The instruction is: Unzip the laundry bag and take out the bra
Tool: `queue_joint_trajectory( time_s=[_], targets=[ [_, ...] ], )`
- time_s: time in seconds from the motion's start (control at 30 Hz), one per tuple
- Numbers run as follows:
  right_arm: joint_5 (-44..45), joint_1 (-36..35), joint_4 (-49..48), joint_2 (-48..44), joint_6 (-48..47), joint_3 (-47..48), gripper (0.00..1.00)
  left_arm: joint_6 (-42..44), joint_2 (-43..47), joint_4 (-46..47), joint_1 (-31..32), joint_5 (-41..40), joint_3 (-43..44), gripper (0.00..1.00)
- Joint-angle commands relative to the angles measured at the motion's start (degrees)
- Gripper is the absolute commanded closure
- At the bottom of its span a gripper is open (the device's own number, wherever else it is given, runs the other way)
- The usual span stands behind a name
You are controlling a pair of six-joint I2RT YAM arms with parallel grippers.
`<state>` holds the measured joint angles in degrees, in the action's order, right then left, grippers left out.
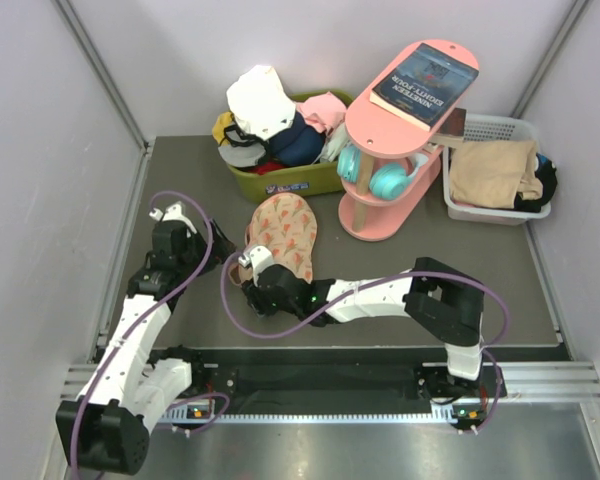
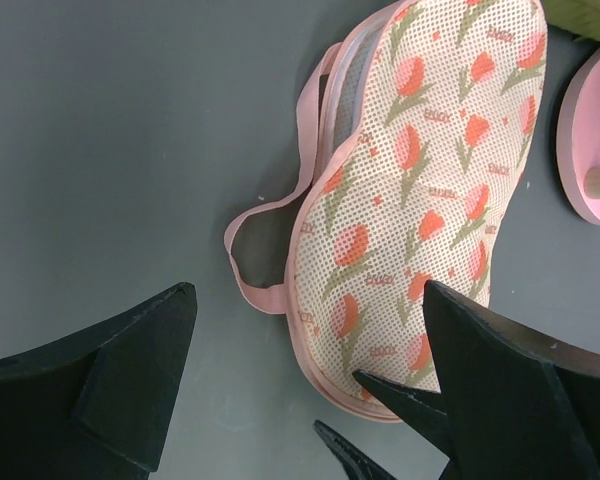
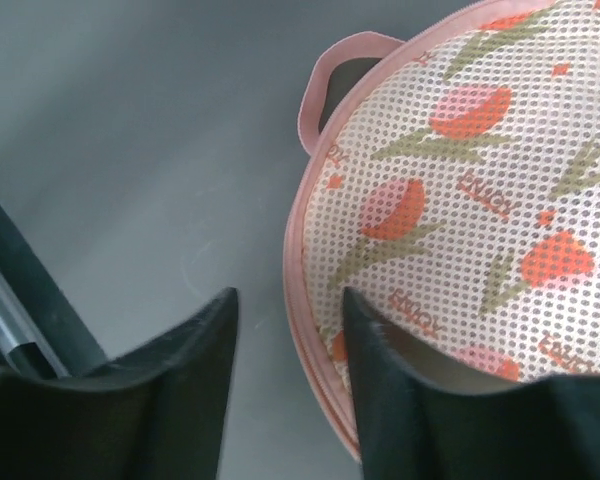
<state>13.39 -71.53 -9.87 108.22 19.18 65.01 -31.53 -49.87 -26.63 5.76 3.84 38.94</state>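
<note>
The laundry bag [image 1: 283,233] lies zipped shut on the grey table, peach mesh with orange-red tulip prints and pink trim. It also shows in the left wrist view [image 2: 420,180] and the right wrist view [image 3: 470,200]. Its thin pink loop [image 2: 270,205] trails to the left. My left gripper [image 2: 308,292] is open just left of the bag's near end, one finger over the bag. My right gripper [image 3: 285,300] is closing, its fingers straddling the zip trim [image 3: 315,330] at the bag's near end. The bra is hidden.
A green bin of clothes [image 1: 285,180] stands behind the bag. A pink two-tier stand [image 1: 400,150] with a book and teal headphones is at the back right. A white basket [image 1: 495,170] holds a tan cloth.
</note>
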Motion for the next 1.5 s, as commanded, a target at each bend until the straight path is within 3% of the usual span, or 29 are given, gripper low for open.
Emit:
queue_joint_trajectory(
  time_s=[0.0,0.1,0.33,0.53,0.9,1.07,1.17,1.3,1.47],
  targets=[
    [1.90,-0.72,-2.44,1.11,-0.99,3.27,0.59,0.15,1.17,2.11,-0.75,1.26,-0.71,0.01],
    [2.08,-0.63,-2.26,1.72,-0.90,3.63,0.67,0.24,1.79,1.76,-0.92,1.26,-0.97,0.01],
    [2.78,-0.72,-2.17,0.67,-0.46,3.45,1.00,0.41,2.76,1.15,-0.93,1.61,-1.58,0.01],
    [4.10,-0.63,-2.17,-2.75,0.24,2.58,1.00,0.50,2.85,1.23,-1.01,1.88,-1.93,0.01],
    [19.65,1.21,1.68,-22.17,1.56,-6.65,1.00,1.30,-0.75,6.06,-1.01,7.85,-5.27,0.08],
    [14.14,2.27,0.65,-25.00,-0.28,-9.38,1.00,1.03,-2.78,5.80,-1.01,7.60,-4.75,0.07],
    [8.16,1.92,-0.59,-20.01,-1.16,-6.94,0.89,-0.54,-2.26,6.15,-0.93,5.31,-4.75,0.04],
    [6.22,-0.10,-0.15,-12.70,-2.83,-2.18,0.64,-2.39,-2.16,6.59,-1.45,2.67,-5.36,0.01],
    [4.46,-1.69,0.28,-5.14,-4.50,3.01,0.46,-3.98,-2.69,7.82,-2.86,4.07,-6.33,0.01]
  ],
)
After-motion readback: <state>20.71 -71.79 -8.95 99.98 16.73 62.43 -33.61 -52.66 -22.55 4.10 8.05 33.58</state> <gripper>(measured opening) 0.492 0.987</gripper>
